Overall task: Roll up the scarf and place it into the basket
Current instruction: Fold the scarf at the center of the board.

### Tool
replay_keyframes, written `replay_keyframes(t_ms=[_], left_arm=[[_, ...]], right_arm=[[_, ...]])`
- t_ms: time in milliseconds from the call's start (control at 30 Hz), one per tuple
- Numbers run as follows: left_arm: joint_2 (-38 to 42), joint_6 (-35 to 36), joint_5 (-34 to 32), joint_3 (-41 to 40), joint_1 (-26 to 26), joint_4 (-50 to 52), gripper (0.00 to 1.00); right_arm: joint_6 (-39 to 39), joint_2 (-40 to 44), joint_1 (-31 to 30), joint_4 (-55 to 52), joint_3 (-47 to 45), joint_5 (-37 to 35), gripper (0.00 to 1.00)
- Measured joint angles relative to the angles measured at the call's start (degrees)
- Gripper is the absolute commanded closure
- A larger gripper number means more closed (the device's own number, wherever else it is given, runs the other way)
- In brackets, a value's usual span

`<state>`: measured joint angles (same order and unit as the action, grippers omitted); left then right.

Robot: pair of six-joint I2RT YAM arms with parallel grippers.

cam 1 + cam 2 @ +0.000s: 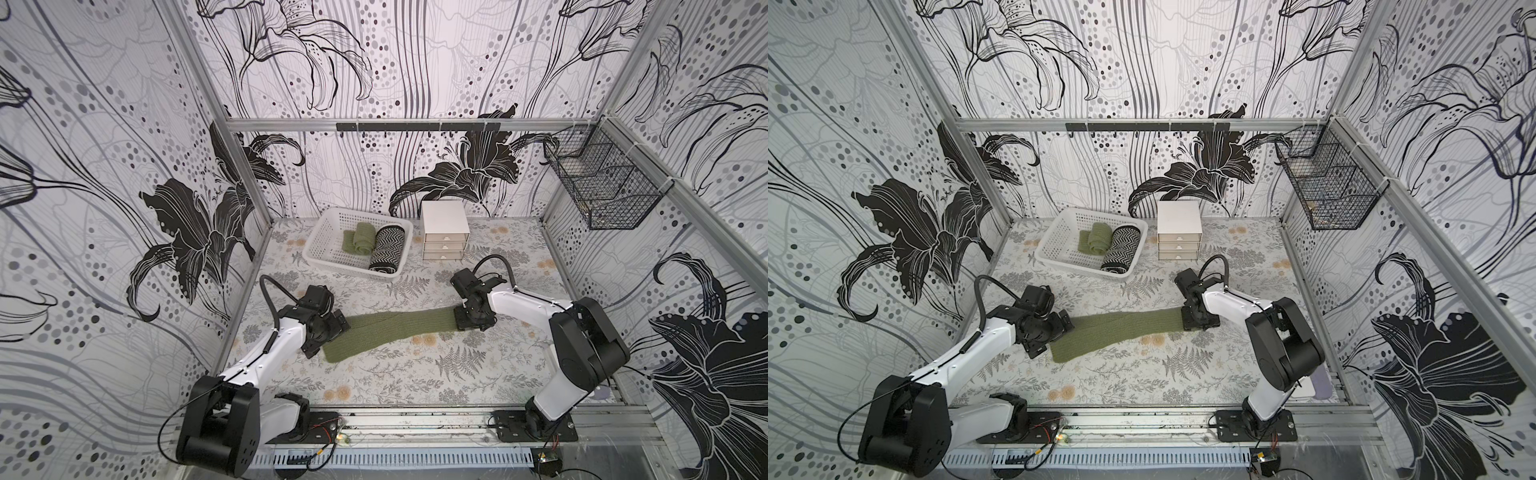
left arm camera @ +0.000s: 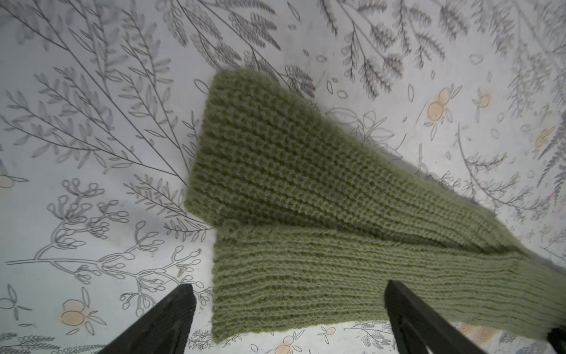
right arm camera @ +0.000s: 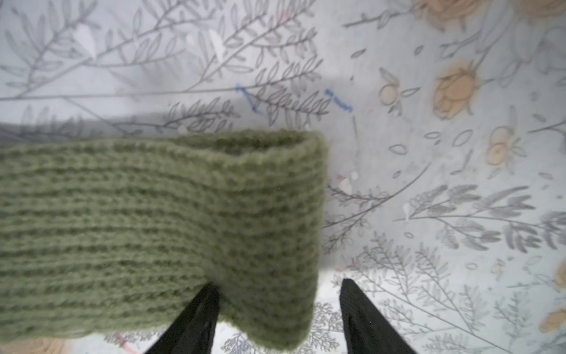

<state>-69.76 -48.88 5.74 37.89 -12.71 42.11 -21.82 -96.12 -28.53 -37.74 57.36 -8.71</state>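
Green rib-knit scarf point(image 1: 395, 328), 2 layers, lying flat; right end poss. lifted.

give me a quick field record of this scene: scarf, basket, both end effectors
scarf: green knit, stretched out, not rolled
basket: white, holds a green roll and a zigzag roll
left end effector: open, over one scarf end
right end effector: open, one finger against the other end

Overhead stereo pair, close wrist views
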Motion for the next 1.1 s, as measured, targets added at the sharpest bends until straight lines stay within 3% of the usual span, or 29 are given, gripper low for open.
replay_keyframes(t_ms=[100,200,300,333,400,433,600,800,967,1100], left_arm=[[-1.4,-1.4,-0.8,-0.2,-2.5,-1.2,0.14],[-3.8,-2.7,-1.7,-0.2,-4.4,-2.7,0.35],[-5.5,-4.0,-2.5,-1.2,-6.0,-4.6,0.49],[-5.8,-4.7,-2.8,-1.7,-6.6,-5.3,0.57],[-6.4,-5.4,-3.3,-2.4,-7.5,-5.7,0.85],[-6.5,-5.8,-3.7,-2.4,-7.9,-5.9,0.91],[-6.5,-6.5,-5.0,-2.3,-8.8,-6.2,1.00],[-4.5,-5.6,-7.4,1.9,-9.1,-0.5,0.96],[-0.2,-3.0,-10.6,10.2,-9.1,5.7,0.96],[-1.4,0.2,-11.7,15.6,-9.0,9.4,0.95]], right_arm=[[0.0,-0.2,1.4,-0.6,0.7,-1.2,0.35],[0.1,-0.3,1.9,-1.6,1.3,-2.1,0.35],[0.2,-0.3,2.2,-2.1,2.1,-3.0,0.35],[0.2,-0.3,2.4,-2.2,2.3,-3.1,0.35],[0.5,-0.3,2.7,-2.6,3.1,-3.4,0.35],[0.5,-0.3,2.9,-2.8,3.6,-3.6,0.35],[1.7,-0.3,3.8,-3.0,5.6,-4.5,0.35],[2.0,0.9,4.9,-3.4,5.7,-4.7,0.35],[3.0,1.4,6.3,-3.4,5.7,-4.6,0.35],[3.3,1.4,6.6,-3.4,5.7,-4.6,0.35]])
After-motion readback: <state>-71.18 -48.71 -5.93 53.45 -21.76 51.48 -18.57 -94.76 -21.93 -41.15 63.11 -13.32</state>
